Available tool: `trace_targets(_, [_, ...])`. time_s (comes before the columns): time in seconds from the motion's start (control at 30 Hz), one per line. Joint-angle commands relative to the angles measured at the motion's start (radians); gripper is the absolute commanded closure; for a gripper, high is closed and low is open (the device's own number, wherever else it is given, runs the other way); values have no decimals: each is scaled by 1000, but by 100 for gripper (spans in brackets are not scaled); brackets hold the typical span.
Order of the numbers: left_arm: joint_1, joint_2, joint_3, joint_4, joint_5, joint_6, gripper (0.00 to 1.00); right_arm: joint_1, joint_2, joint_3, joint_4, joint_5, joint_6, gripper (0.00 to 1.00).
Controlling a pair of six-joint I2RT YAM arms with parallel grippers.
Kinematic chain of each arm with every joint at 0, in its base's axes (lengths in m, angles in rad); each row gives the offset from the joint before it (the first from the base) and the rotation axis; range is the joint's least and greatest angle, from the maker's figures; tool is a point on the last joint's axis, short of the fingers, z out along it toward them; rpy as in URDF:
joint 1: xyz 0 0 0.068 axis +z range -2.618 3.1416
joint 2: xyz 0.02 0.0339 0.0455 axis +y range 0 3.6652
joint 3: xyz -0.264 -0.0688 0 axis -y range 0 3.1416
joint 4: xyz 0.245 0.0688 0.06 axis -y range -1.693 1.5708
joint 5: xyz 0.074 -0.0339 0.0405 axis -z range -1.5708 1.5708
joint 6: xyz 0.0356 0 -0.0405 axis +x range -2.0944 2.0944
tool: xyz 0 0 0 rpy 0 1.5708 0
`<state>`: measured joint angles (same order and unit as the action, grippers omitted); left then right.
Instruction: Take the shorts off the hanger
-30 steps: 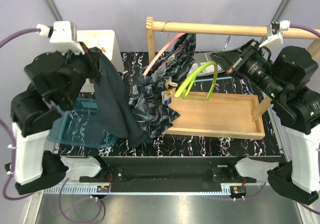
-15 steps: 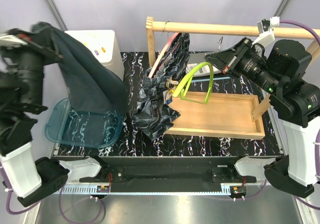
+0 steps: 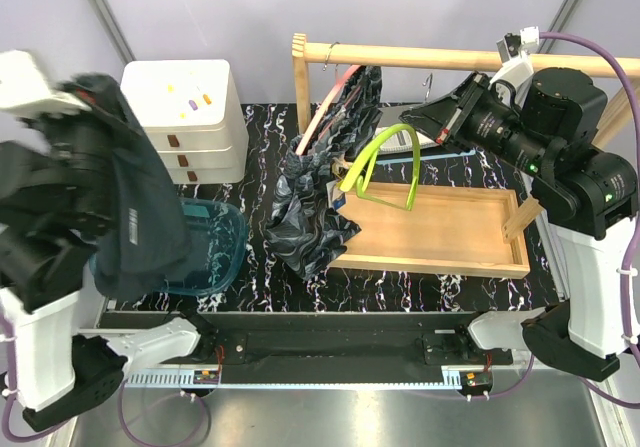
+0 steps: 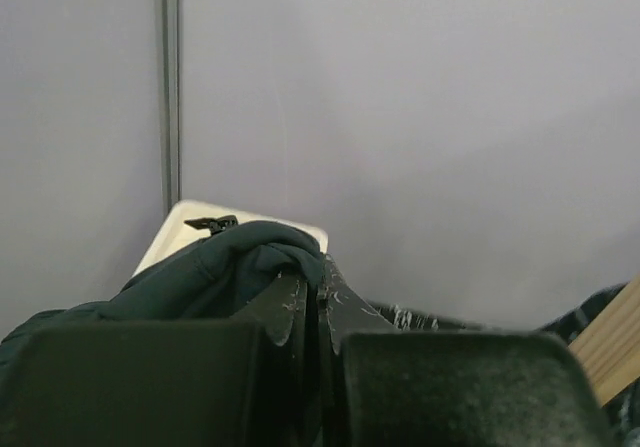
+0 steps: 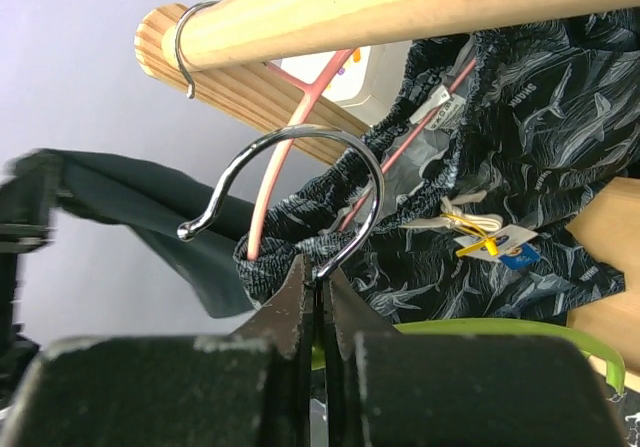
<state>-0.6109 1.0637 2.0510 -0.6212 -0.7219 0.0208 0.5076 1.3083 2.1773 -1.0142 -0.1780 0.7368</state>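
Observation:
The plain navy shorts [image 3: 140, 217] hang from my left gripper [image 4: 318, 287], which is shut on a fold of them [image 4: 220, 267], high at the far left above the blue bin. The marbled shorts [image 3: 310, 207] hang on a pink hanger [image 3: 325, 107] from the wooden rail [image 3: 420, 59]; they also show in the right wrist view [image 5: 520, 147]. My right gripper [image 3: 412, 117] is shut on the metal hook [image 5: 340, 167] of a bare green hanger [image 3: 385, 157], held off the rail just right of the marbled shorts.
A blue plastic bin [image 3: 215, 242] lies on the marbled mat at left, partly under the navy shorts. White stacked drawers [image 3: 185, 117] stand at the back left. A wooden tray [image 3: 440, 260] lies at the right below the green hanger.
My left arm has swung the navy shorts away from the rack, up and then to the left over the bin. My right gripper has shifted a little left with the green hanger.

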Motion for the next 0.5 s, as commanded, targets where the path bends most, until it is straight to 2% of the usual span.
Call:
trace_targets(0.0, [26,-67,-207,-18,15,-134,100,-4,-17,21,34,-22,-34,100])
trace_targets(0.07, [93,-71,-273,-46,50,-183,100,-4,-8,30,35,-18,-33,100])
trace_targets(0.2, [264,-65,-305,-63,252,-280,100,-4,-7,10,35,-64,-13,100])
trace_targets(0.37, [423,42,-100,-126,348,-300,100,-4,-6,12,34,-75,-19,100])
trace_targets(0.47, [465,82,-42,-134,381,-312,100,-4,6,44,28,-71,-42,100])
